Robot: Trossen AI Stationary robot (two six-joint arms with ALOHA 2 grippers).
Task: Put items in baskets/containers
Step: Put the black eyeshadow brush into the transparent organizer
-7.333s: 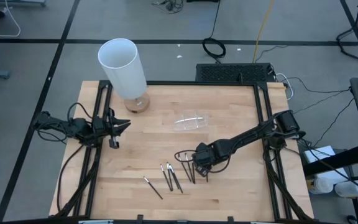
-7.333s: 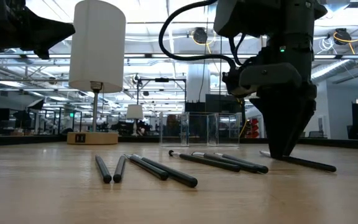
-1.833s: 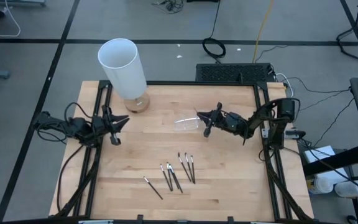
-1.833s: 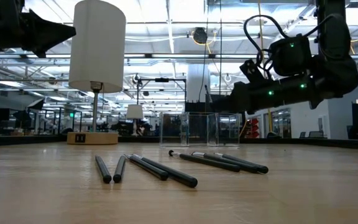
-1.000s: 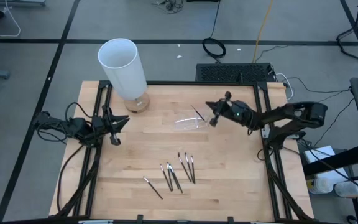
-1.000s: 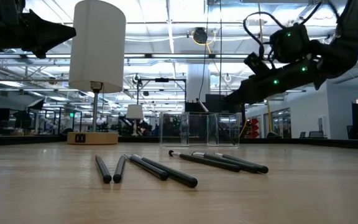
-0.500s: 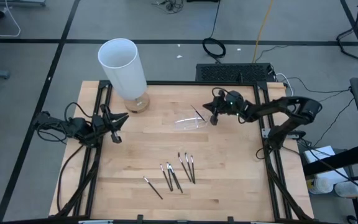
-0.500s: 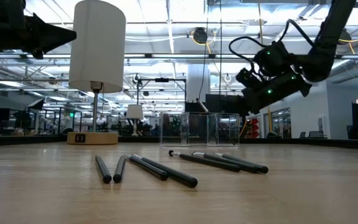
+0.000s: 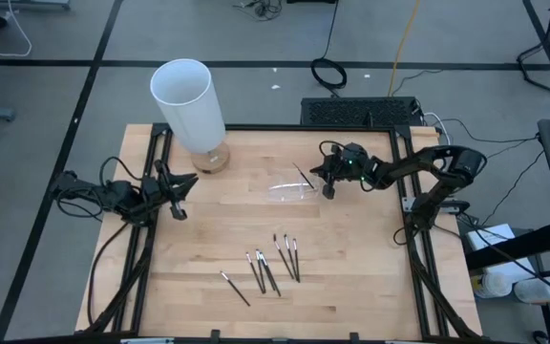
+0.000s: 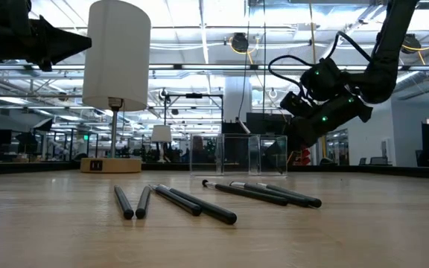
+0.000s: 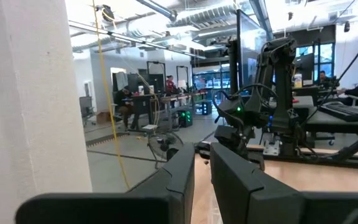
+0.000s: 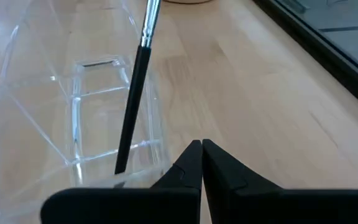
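Observation:
A clear plastic tray [image 9: 289, 187] [image 12: 42, 124] lies on the far middle of the table. One dark-handled brush [image 9: 302, 174] [image 12: 132, 93] leans in it, handle end down inside and silvery tip up past the far rim. My right gripper [image 9: 327, 190] [image 12: 201, 147] is shut just beyond the tray's right end, fingers slanting down, with nothing held. Several more brushes [image 9: 273, 266] [image 10: 199, 201] lie flat on the table nearer the front. My left gripper [image 9: 176, 207] [image 11: 202, 163] waits at the left edge, a narrow gap between its fingers and nothing in it.
A tall white cylinder on a wooden base [image 9: 191, 100] [image 10: 116, 56] stands at the far left corner. Black frame rails [image 9: 399, 182] run along the table's left and right sides. Bare wood lies between the tray and the loose brushes.
My right gripper has moved from the brushes near the front to beside the tray's right end and shut. It has tipped its fingers from nearly straight down to slanting downward and has risen a little from the table. The brush in the tray has come from among those near the front.

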